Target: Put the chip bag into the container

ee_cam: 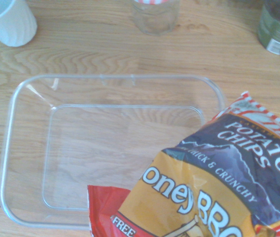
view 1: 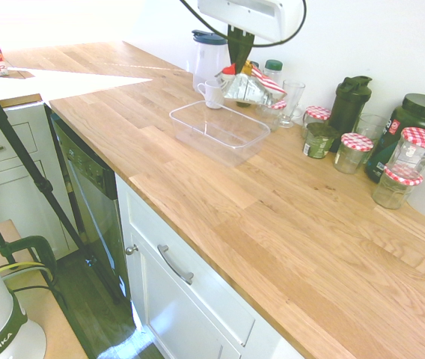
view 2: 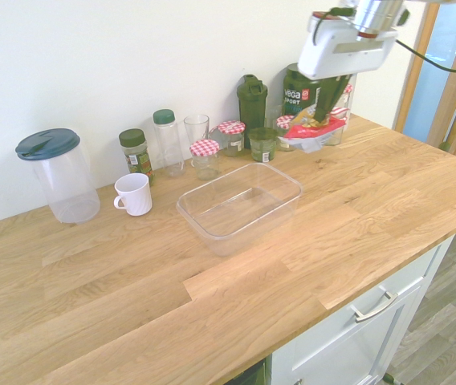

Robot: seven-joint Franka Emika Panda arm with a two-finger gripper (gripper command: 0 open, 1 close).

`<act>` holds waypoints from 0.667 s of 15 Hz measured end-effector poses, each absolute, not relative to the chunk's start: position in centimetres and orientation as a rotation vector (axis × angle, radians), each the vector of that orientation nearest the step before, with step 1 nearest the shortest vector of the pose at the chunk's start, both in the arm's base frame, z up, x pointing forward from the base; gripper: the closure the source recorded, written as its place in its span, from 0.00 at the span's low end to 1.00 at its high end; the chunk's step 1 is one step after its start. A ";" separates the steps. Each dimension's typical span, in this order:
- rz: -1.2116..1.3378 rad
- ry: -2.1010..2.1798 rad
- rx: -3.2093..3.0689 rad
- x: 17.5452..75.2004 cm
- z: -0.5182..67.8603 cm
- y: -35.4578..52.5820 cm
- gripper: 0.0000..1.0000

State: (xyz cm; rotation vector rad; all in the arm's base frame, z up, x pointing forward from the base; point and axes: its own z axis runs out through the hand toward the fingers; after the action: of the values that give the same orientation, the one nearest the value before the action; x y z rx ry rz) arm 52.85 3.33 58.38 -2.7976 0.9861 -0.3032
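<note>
At the top of the first exterior view, I have the hand (view 1: 240, 63) pinched tight on the upper edge of the chip bag (view 1: 248, 88), which hangs in the air above the far rim of the tub (view 1: 220, 132); nothing of the bag touches the worktop (view 1: 295, 224).

My worry is the drop. The bag dangles from one edge and tilts, so if I let go here it could catch the tub's rim and slide out toward the row of jars (view 2: 205, 159) and the glass (view 2: 197, 128) behind. In the second exterior view it looks nearer the checked-lid jars than the tub's middle, so I judge it needs carrying further over before release. The thin pinch on slick foil could also slip.

The bag is crinkly foil, silver on the back, with red-and-white striped ends; the wrist view shows its yellow, red and dark blue printed front. The tub is clear thin plastic, shallow, rectangular with rounded corners, and light enough to shift if knocked. The worktop is smooth oiled wood strips. A white mug (view 2: 134, 194) stands beside the tub.
</note>
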 end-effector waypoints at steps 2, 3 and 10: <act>-0.266 0.965 -2.848 56.0 56.7 5.5 1.00; -0.239 0.961 -2.872 57.6 55.2 6.1 1.00; -0.099 0.895 -2.984 61.9 46.7 9.3 1.00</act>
State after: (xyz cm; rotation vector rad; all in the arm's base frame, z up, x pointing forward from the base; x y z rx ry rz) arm 61.86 9.32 46.66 -2.9837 0.8955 -0.0991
